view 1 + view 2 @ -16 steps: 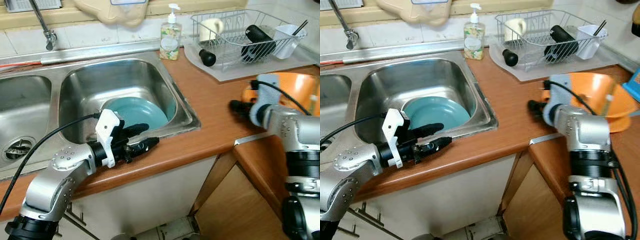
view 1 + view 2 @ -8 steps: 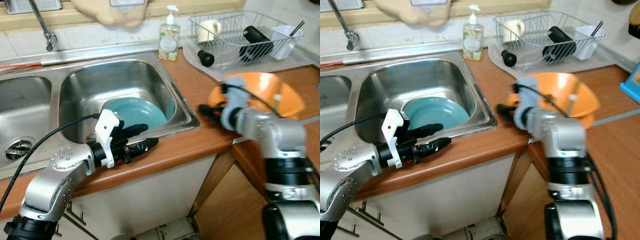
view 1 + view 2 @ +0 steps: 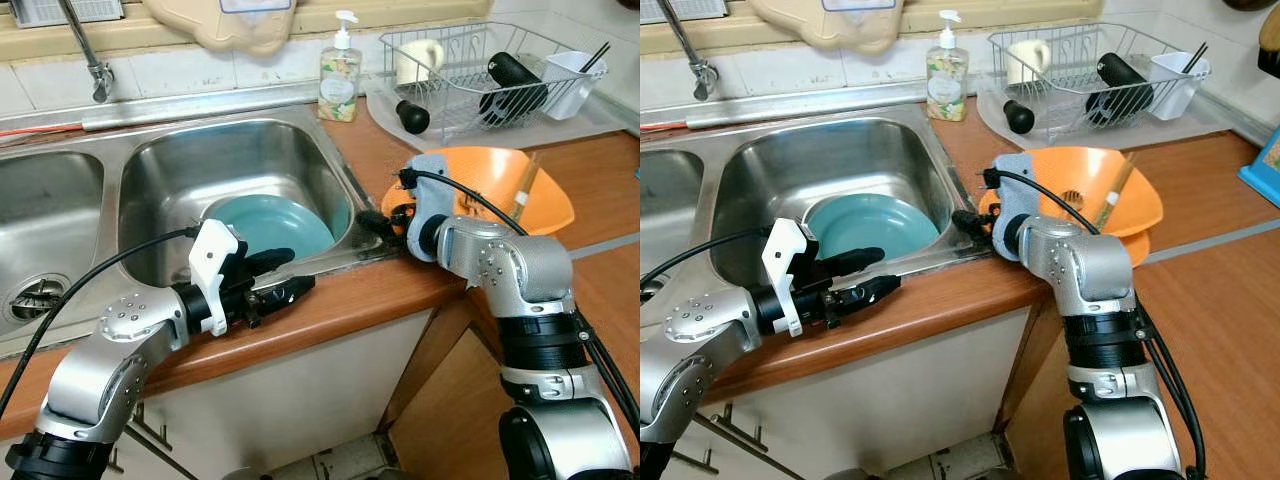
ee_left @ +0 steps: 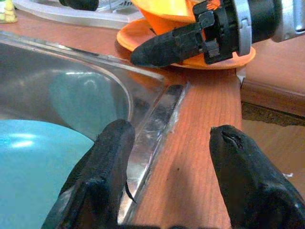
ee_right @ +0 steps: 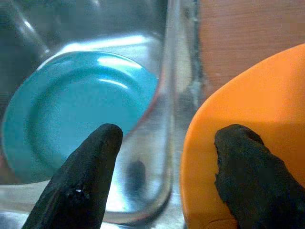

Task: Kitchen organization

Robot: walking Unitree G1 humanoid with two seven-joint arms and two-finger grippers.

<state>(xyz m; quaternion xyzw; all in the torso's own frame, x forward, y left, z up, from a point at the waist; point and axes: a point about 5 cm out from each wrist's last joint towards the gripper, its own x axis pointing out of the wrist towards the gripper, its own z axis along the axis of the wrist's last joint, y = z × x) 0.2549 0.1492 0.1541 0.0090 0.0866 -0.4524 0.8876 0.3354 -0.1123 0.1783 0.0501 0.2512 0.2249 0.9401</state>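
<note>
A teal plate (image 3: 268, 225) lies in the right-hand basin of the steel sink (image 3: 240, 150), toward the basin's front right corner. The left gripper (image 3: 285, 275) hovers over the sink's front rim, jaws spread apart and holding nothing. The right gripper (image 3: 372, 220) reaches across the sink's right rim at the tabletop (image 3: 1200, 200) edge, jaws likewise apart and empty, one finger (image 5: 78, 179) over the basin and the other over the orange plate (image 5: 248, 119). An orange bowl (image 3: 1095, 190) with a wooden stick in it sits on that orange plate just beside the sink. At the tabletop's back edge stand a soap bottle (image 3: 340, 72) and a wire dish rack (image 3: 480, 60) holding a mug and dark items.
</note>
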